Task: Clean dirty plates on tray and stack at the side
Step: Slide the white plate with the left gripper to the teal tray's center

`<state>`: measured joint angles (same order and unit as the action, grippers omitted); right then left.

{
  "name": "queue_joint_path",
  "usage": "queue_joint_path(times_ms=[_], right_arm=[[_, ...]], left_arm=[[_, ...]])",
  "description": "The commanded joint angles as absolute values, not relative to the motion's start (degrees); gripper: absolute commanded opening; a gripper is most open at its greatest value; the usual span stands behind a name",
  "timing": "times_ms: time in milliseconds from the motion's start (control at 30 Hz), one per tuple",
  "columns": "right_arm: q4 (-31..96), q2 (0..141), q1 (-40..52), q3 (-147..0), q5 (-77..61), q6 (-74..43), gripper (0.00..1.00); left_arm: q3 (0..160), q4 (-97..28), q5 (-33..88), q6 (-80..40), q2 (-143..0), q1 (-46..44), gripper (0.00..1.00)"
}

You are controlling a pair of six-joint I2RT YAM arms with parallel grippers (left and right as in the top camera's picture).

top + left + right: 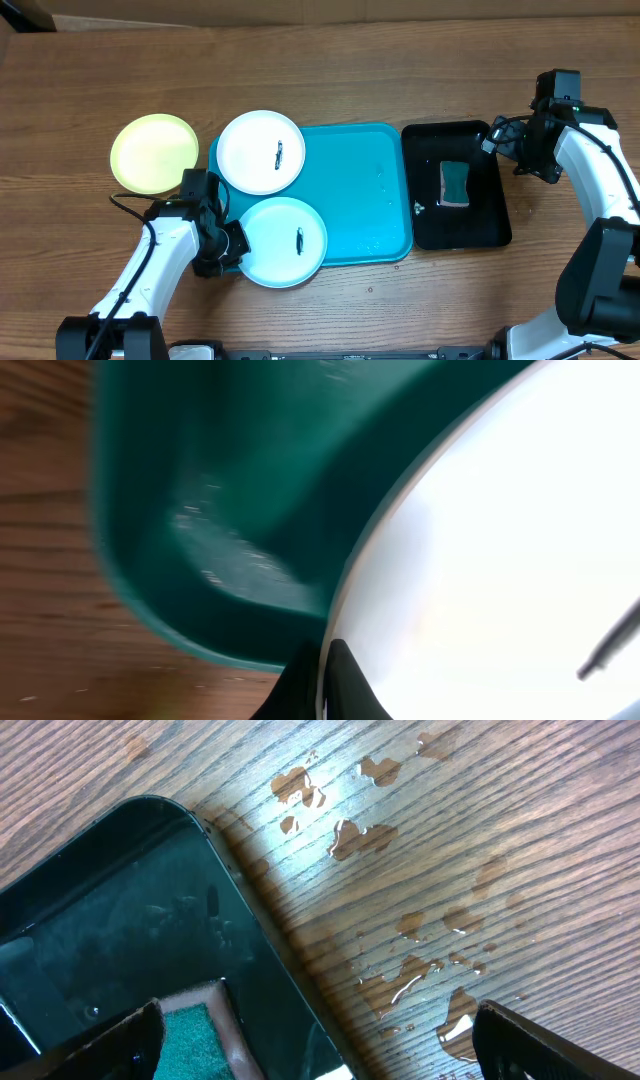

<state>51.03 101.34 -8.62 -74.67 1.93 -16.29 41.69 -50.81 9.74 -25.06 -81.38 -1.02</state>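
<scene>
Overhead view: the left gripper point(232, 244) is clamped on the pale blue plate point(285, 243) by its rim, on the tray point(370, 190). The right gripper point(318, 1045) hangs with jaws apart. The next move is probably to move the plate further onto the tray and let go of it.

Overhead looks down; left wrist, blurry, seemingly hugs the tray point(200, 470).

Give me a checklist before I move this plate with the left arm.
1. Left gripper shut on the pale blue plate's rim: ok.
2. Plate clean: not ok, a dark smear shows on it.
3. Right gripper open and empty, by the black tray's corner, free to take the sponge: ok.
4. Gap to the white plate: cannot tell, the rims lie very close.
5. Stacking spot: ok, the yellow-green plate lies on the table left of the tray.
</scene>
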Motion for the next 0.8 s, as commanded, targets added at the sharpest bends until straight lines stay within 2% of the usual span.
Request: queue_joint_path(times_ms=[0, 167, 433, 767], right_arm=[[50.9, 101.4, -8.8, -75.3, 2.5, -16.5, 1.0], [50.9, 101.4, -8.8, -75.3, 2.5, -16.5, 1.0], [50.9, 101.4, -8.8, -75.3, 2.5, -16.5, 1.0], [50.9, 101.4, -8.8, -75.3, 2.5, -16.5, 1.0]], left_arm=[[41.4, -49.4, 17.2, -23.2, -81.7, -0.9, 0.04], [41.4, -43.4, 25.2, -25.7, -81.8, -1.6, 0.04], [41.4, -35.5, 25.5, -36.2, -81.8, -8.9, 0.04], [41.4, -26.2, 12.2, -52.7, -81.8, -20.9, 0.04]])
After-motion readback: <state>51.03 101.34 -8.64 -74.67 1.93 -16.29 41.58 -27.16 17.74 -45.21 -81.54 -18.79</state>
